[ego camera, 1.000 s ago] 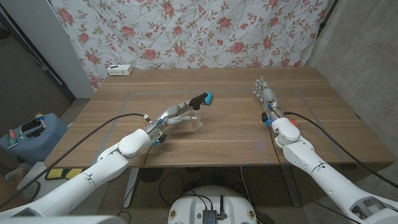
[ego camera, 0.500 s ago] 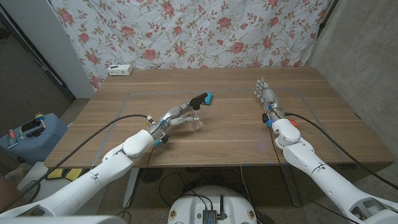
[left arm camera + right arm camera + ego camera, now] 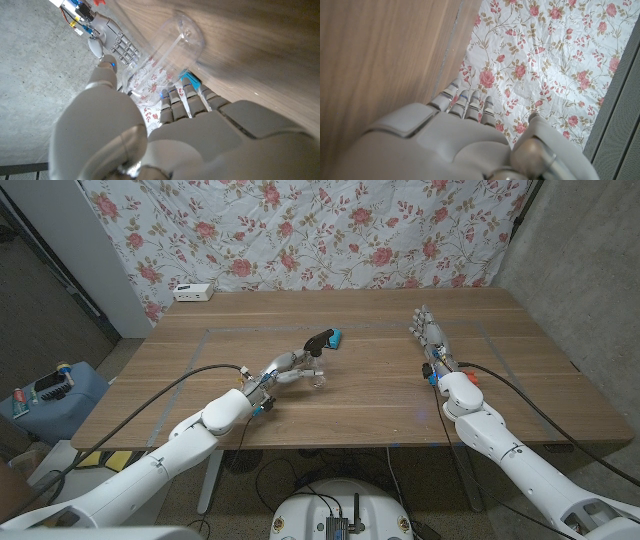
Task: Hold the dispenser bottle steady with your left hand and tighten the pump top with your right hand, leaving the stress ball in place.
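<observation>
- my left hand (image 3: 285, 368) had its fingers around the clear dispenser bottle (image 3: 316, 376), mid worktop (image 3: 380, 395), pump top (image 3: 324, 338) pointing up.
- my right hand (image 3: 427, 332) was open, well apart on the bottle's right.

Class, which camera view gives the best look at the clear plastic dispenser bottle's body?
The left wrist view: the clear plastic dispenser bottle is large there, beside the left hand. The head view shows it small, its black pump top clearer than its body. The right wrist view faces table and floral cloth.
</observation>
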You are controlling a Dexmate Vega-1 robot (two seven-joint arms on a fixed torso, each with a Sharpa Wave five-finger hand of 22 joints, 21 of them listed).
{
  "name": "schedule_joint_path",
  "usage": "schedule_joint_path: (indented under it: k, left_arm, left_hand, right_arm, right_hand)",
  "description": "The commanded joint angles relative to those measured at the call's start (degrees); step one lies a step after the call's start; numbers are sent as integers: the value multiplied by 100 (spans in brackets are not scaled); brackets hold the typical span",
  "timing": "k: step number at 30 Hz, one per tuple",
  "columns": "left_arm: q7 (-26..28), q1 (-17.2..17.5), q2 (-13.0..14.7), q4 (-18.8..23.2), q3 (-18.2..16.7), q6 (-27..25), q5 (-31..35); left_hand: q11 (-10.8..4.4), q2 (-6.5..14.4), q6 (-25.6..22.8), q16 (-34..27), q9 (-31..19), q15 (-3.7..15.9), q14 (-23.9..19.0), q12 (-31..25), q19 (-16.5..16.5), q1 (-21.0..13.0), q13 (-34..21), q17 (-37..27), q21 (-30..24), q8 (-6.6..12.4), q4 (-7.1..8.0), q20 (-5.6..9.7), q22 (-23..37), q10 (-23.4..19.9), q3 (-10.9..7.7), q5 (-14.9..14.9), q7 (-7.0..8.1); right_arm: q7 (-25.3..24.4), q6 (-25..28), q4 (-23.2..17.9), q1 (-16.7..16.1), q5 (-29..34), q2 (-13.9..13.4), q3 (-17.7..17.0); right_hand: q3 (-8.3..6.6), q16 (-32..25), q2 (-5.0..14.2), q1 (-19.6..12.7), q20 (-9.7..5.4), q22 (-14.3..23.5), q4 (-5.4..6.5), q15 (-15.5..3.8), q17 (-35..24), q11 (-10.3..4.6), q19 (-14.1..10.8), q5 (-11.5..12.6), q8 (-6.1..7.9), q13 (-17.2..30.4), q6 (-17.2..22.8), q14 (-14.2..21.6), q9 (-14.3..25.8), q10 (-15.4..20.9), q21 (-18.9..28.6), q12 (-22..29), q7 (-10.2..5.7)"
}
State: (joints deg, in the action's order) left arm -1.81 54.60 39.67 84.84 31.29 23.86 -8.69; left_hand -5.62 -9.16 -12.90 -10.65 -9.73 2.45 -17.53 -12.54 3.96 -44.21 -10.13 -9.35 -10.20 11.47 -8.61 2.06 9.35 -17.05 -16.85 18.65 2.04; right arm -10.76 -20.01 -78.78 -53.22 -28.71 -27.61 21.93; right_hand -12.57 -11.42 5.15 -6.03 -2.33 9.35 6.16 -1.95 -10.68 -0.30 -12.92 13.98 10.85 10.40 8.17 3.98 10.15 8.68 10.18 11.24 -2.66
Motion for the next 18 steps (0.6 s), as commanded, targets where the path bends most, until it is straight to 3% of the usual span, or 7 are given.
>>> schedule_joint_path:
  k: [1,4,10,18]
  left_arm:
    - [56,-8,2,15,42,-116,59]
    - [27,-23,-1,-7,57,-106,47]
    - [98,-4,-14,-7,67,-92,101]
    - [181,3,-55,-46,66,-46,135]
  left_hand:
    - [22,17,-82,-15,-28,434,-73,-11,44,-93,-20,-6,-28,0,6,294,13,-76,55,45,-33]
    - [13,25,-105,-12,-29,410,-95,-3,50,-112,-21,-7,-30,-7,11,316,14,-91,79,46,-28]
    - [-95,106,-290,-14,-31,511,-199,-2,113,-258,-24,-10,-44,10,1,517,13,-213,110,36,70]
    - [-142,250,-565,-26,-35,574,-357,-19,161,-568,-32,-13,-44,44,-50,593,13,-411,54,-26,84]
  right_arm:
    - [-13,-77,-26,-59,7,3,-21]
    - [-37,-85,-67,-96,11,-5,-32]
    - [-68,-128,-102,-146,18,-3,-54]
    - [-104,-214,-118,-212,33,16,-76]
  right_hand:
    - [-4,16,-5,34,-482,10,-5,-110,-15,15,22,28,-16,16,-29,-19,5,-10,24,-19,11]
    - [-4,19,-5,35,-479,10,-5,-108,-15,11,20,28,-16,16,-31,-22,5,-10,26,-19,10]
    - [-4,20,-5,38,-465,10,-6,-99,-15,7,14,28,-13,16,-24,-21,6,-14,30,-22,7]
    - [-4,25,-5,42,-445,10,-8,-91,-15,26,11,29,-9,16,-13,-29,6,-9,34,-22,2]
